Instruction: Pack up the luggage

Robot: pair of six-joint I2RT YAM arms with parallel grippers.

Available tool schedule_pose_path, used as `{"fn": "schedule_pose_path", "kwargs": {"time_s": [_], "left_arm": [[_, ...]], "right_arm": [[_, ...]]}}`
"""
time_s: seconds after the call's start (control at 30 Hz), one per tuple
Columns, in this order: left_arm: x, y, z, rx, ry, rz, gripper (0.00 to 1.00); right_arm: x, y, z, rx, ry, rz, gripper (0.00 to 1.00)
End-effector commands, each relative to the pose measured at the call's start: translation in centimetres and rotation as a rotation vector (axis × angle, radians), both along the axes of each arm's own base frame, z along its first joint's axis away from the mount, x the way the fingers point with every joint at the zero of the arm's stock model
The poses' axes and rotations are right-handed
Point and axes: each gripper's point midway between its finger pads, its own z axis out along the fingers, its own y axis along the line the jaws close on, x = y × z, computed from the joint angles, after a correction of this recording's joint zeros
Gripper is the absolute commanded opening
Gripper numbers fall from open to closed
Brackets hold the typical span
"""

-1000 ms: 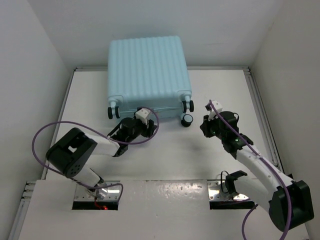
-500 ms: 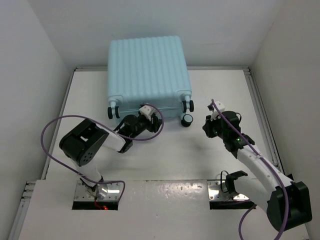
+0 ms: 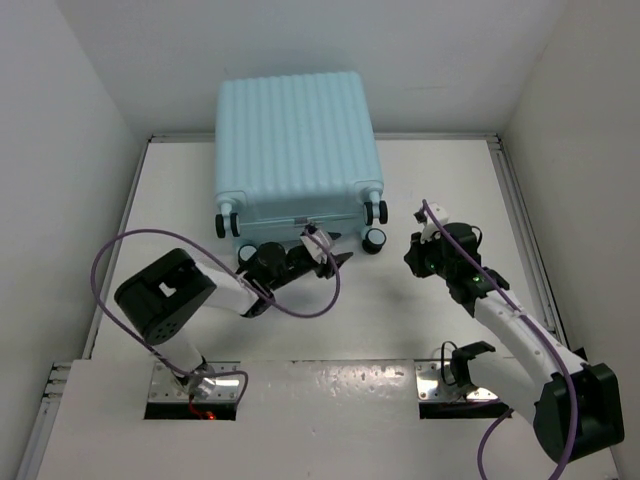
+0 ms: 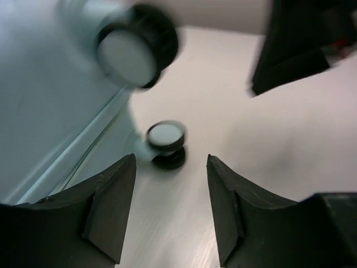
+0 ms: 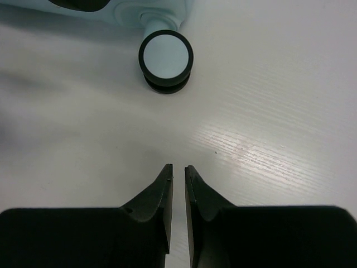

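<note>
**Luggage (image 3: 297, 140) closed at the far middle of the table, both grippers at its wheeled end**

**Left gripper (image 4: 170, 162).** Fingers stand apart with nothing between them. It hovers well above the table (image 3: 350, 320), just beside the near edge of the luggage. It points rightward along that edge, so the shell runs down its left side in the wrist view. The near-right wheel (image 4: 165, 137) sits ahead of it, framed by the two fingers but not touched.

**Luggage.**
- Position: it lies flat with one broad face up. It is on the far side of both grippers, centred between the side walls and reaching to the back wall.
- Axis: the ribs run near to far, and the wheeled end faces the arms.
- Look: a pale aqua hard shell, evenly ribbed, with small black wheels capped in white at the near corners. It is by far the largest item on view.
- State: it reads as shut, with no lining showing, so opening it is probably the first step in packing. No goods to pack show in any view.

**Right gripper (image 5: 178, 167).** Its fingers are drawn almost together, leaving only a thin slit, and they hold nothing. It hangs near the same wheel, on the wheel's near-right side and clear of it.

**Handling note.** The left arm is the nearer one, already alongside the near edge of the luggage. The seam on that edge shows what looks like a small grey latch at its middle.
</note>
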Motion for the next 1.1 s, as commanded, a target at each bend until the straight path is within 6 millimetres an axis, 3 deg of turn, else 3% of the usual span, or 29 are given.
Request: {"fn": "schedule_pose_path", "kwargs": {"time_s": [0.0,0.03,0.1,0.2,0.27,0.3,0.37,0.4,0.47,0.5,0.67,0.73,0.8,0.87,0.9,1.0,1.07], "left_arm": [[-5.5,-2.8,6.2,-0.017,-0.34,-0.212,0.59],[-6.9,-3.3,6.3,-0.02,-0.339,-0.244,0.59],[-7.1,-3.2,6.2,-0.023,-0.302,-0.25,0.59],[-6.5,-1.4,6.8,-0.02,-0.273,-0.174,0.59],[-4.7,0.5,7.3,-0.027,-0.21,-0.072,0.59],[-4.5,1.5,9.1,-0.049,-0.214,-0.04,0.59],[-2.8,3.7,9.3,-0.031,-0.14,0.048,0.59],[-2.8,4.9,11.5,-0.059,-0.154,0.08,0.59],[-1.4,7.4,12.3,-0.047,-0.095,0.186,0.59],[-1.3,8.7,14.1,-0.075,-0.103,0.222,0.59],[0.2,13.6,16.1,-0.049,-0.014,0.373,0.61],[0.2,14.3,15.4,-0.011,0.026,0.378,0.61],[0.0,14.5,15.1,-0.019,0.056,0.348,0.54],[-1.3,13.0,13.1,0.025,0.099,0.212,0.47],[-1.7,12.7,13.1,0.026,0.1,0.185,0.45],[-1.3,12.5,11.8,0.049,0.12,0.185,0.41],[-0.5,13.4,12.6,0.037,0.102,0.232,0.4]], "right_arm": [[0.2,0.3,1.1,0.029,-0.03,0.003,0.14],[0.1,0.3,1.0,0.026,-0.028,0.006,0.14],[0.1,0.2,1.0,0.024,-0.027,0.006,0.14],[0.0,0.2,0.9,0.021,-0.027,0.009,0.14],[-0.1,0.2,1.0,0.022,-0.029,0.015,0.14],[-0.1,0.3,0.9,0.025,-0.027,0.018,0.14],[0.0,0.7,1.0,0.035,-0.028,0.033,0.16],[0.0,0.8,1.1,0.04,-0.03,0.036,0.16],[0.1,1.2,1.1,0.047,-0.037,0.056,0.17],[0.1,1.3,1.1,0.051,-0.033,0.056,0.17],[0.5,2.6,1.2,0.08,-0.039,0.091,0.17],[0.6,2.9,1.0,0.082,-0.033,0.099,0.17],[0.6,3.4,1.0,0.086,-0.035,0.117,0.17],[0.4,3.6,0.7,0.083,-0.025,0.127,0.17],[0.5,3.6,0.8,0.084,-0.028,0.127,0.17],[0.1,4.3,1.0,0.111,-0.019,0.166,0.17],[0.5,5.5,2.2,0.16,-0.05,0.208,0.14]]}}
